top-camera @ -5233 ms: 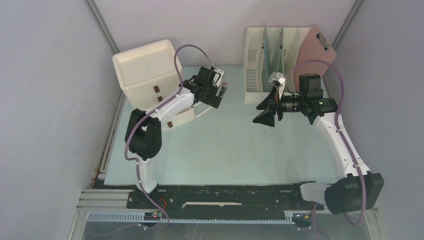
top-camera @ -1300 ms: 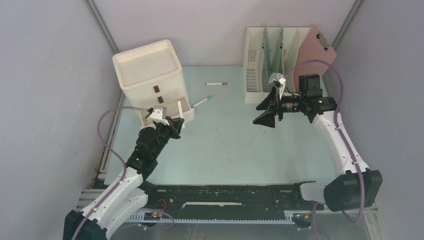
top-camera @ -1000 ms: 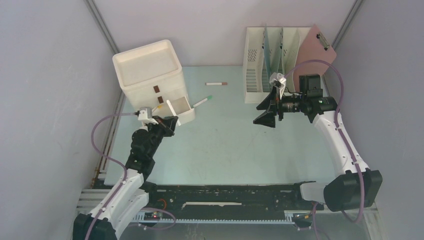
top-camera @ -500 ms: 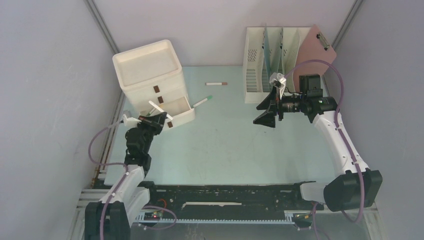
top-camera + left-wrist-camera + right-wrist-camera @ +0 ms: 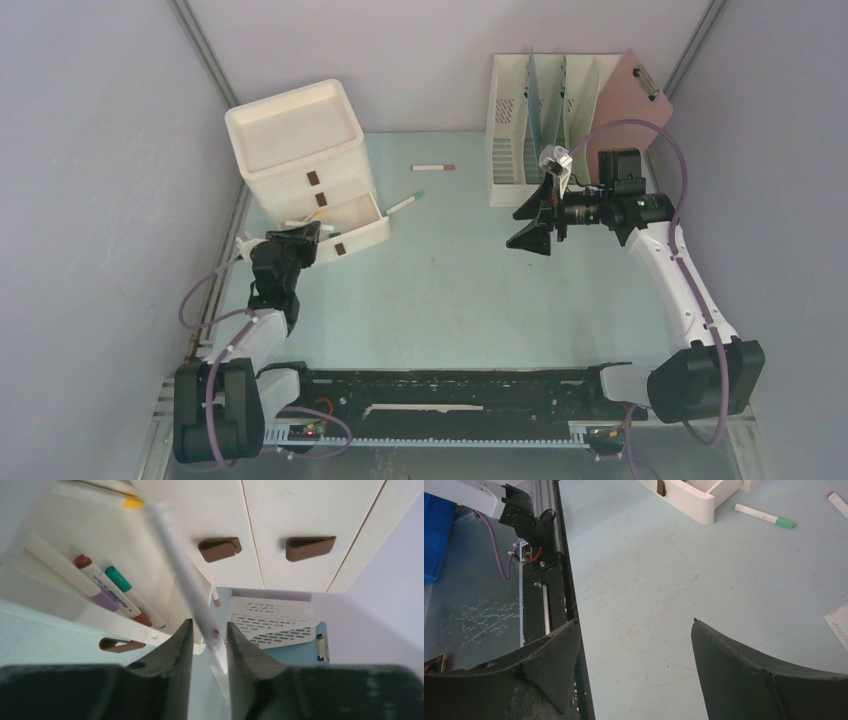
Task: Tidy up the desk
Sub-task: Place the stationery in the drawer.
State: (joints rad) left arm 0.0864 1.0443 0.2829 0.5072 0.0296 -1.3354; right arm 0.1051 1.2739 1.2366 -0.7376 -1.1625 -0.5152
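the desk (image 5: 450, 290) is mint-green, the drawer unit (image 5: 290, 130) cream with brown handles (image 5: 312, 180), the clipboard (image 5: 632, 95) pink.

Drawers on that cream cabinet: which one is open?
The bottom drawer: it is pulled out, with markers lying inside, while the two drawers above sit shut, flush with the cabinet.

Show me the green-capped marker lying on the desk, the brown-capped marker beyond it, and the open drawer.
green-capped marker (image 5: 403, 204), top external view, middle of its white barrel.
brown-capped marker (image 5: 430, 167), top external view, middle of its white barrel.
open drawer (image 5: 364, 238), top external view, its front wall.
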